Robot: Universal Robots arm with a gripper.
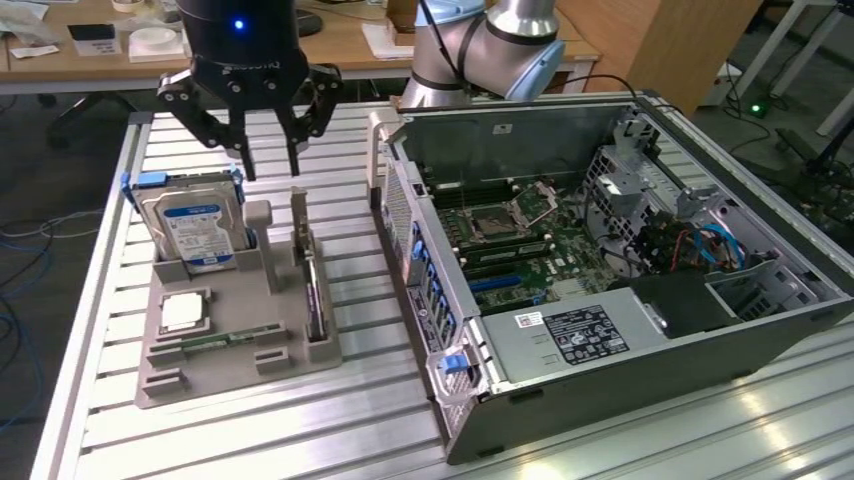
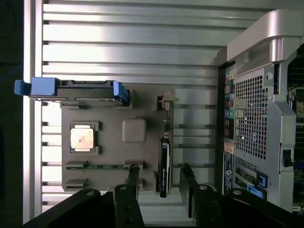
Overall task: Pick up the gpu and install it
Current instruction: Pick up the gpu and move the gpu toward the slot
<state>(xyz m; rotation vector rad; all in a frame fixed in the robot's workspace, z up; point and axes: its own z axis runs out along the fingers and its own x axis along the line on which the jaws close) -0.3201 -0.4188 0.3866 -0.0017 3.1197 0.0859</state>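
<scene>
GPU (image 1: 315, 300) stands on edge in the grey holder (image 1: 214, 382): thin, dark, silver bracket (image 1: 299, 212). Your gripper (image 1: 270, 165) hangs above, jaws parted, empty.

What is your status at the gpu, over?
Tool open, empty, over gpu. Card upright in gray holder, not lifted. Nothing between them.

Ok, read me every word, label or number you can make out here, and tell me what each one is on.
No text here reads clearly enough to quote.
Blue label on the hard drive: print too small to read.
Black-and-white label on the power supply: too small to read.
Small white sticker beside it: blurred.
Lettering on the body of the gripper: too faint to read.
</scene>
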